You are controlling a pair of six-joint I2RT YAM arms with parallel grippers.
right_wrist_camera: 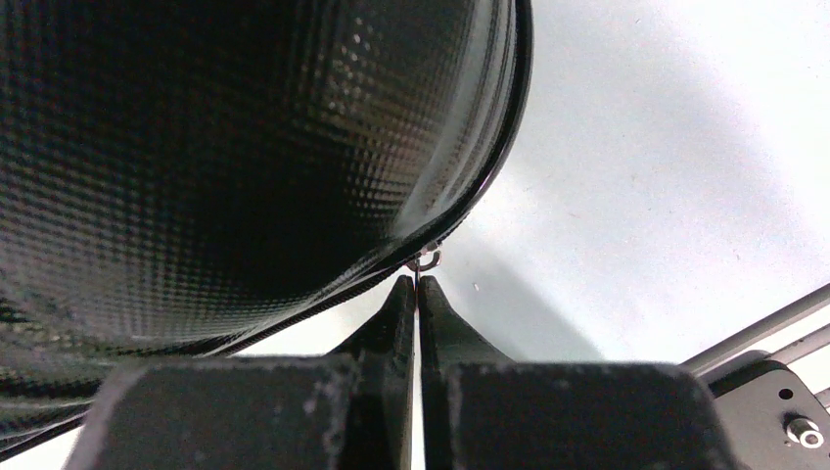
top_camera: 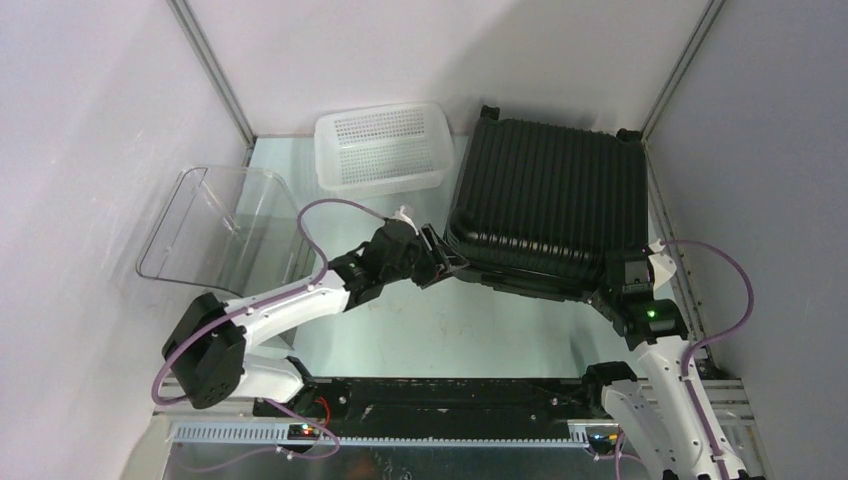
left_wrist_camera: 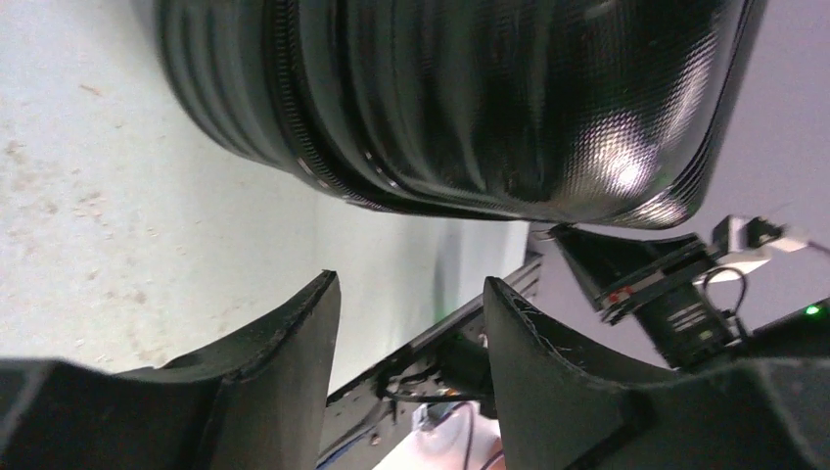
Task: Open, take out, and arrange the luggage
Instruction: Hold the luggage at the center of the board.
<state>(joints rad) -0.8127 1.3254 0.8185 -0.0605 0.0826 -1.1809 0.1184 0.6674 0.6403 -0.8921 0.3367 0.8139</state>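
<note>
Bright even light, soft shadows, glare on luggage [left_wrist_camera: 626, 162]; foreground blurred

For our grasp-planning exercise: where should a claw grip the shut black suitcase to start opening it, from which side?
Probably the zipper pull at the luggage's near right corner, approached low from the near side. The rounded shell is too broad to pinch; the thin pull juts from the seam at the right claw's tips.

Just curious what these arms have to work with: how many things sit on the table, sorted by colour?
Black: 1, the suitcase
White: 1, the perforated basket
Clear: 1, the plastic bin
Total: 3
</note>
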